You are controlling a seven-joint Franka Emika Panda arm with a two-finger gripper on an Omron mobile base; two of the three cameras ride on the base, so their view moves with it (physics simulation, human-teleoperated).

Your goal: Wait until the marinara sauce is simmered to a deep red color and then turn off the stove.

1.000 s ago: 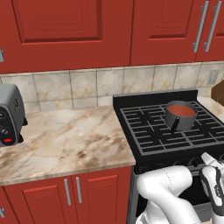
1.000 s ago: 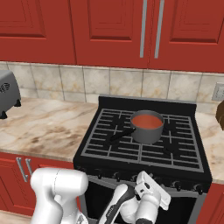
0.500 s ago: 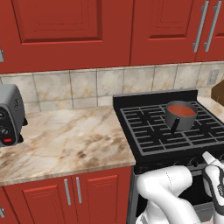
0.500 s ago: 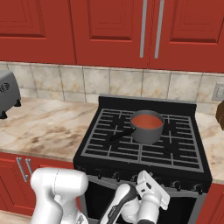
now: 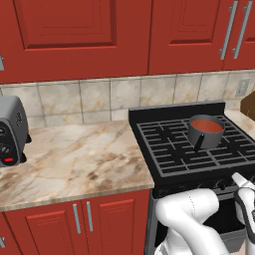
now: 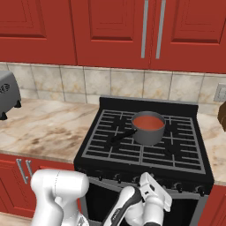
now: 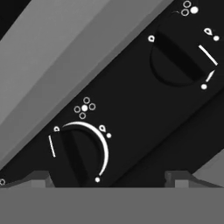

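Two knobs sit before the hand (image 7: 105, 177) on the stove's (image 6: 143, 148) black front panel: one knob (image 7: 81, 153) just ahead of the near fingertip (image 7: 37, 178), another knob (image 7: 175, 57) further off, up and across the hand view. A white arc rings the near one.

Item: hand. Low in front of the oven, below the counter (image 5: 74, 159) edge. Fingertips stand apart, the near knob level with one tip and not between them; nothing held, nothing touched as far as the hand view shows.

Item: sauce (image 6: 148, 122). In a small grey pan (image 6: 148, 132) on a rear-centre grate, up and beyond the hand, well apart from it. Colour reads red, somewhat orange at the surface; whether it counts as deep red is a judgement call.

Change over the last second: slight. Arm and hand have crept a little to the right along the knob row in both base views; pan, sauce and toaster (image 5: 11, 132) unmoved; sauce colour much the same.

Meaning for the task: waiting looks near its end and the approach to the knobs is under way. Which knob feeds the burner under the pan cannot be told. Knob not yet gripped; stove not yet off.
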